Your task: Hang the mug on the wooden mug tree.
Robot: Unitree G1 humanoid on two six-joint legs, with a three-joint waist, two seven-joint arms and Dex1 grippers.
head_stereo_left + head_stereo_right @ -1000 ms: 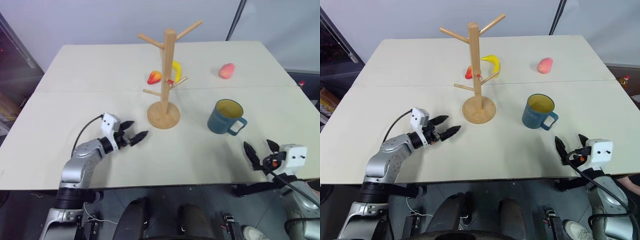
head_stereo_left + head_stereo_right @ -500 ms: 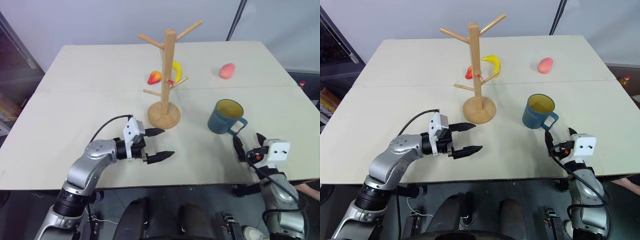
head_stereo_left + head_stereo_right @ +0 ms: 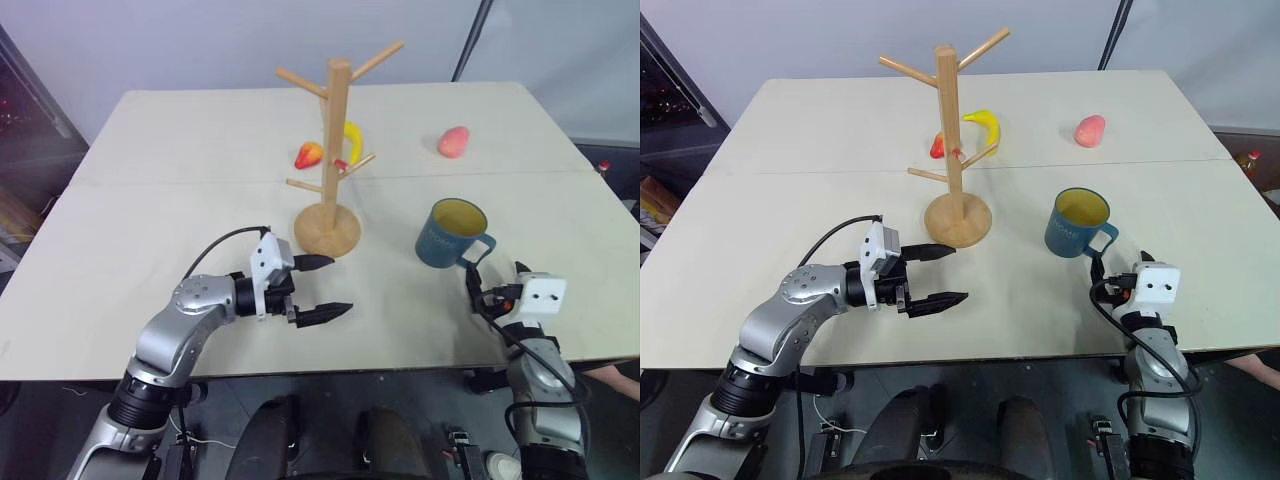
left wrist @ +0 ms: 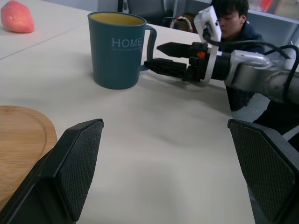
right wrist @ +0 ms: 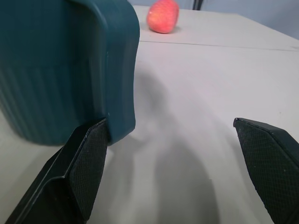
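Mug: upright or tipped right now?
Upright. The mug stands on its base on the table, yellow inside facing up, handle toward the right pincer.

We see the left claw (image 3: 318,288) held level, its black fingers spread wide and pointing toward the right arm; the right claw (image 3: 1118,277) points forward, its fingers likewise spread apart.

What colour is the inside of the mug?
Yellow inside the mug, best seen in the left eye view.
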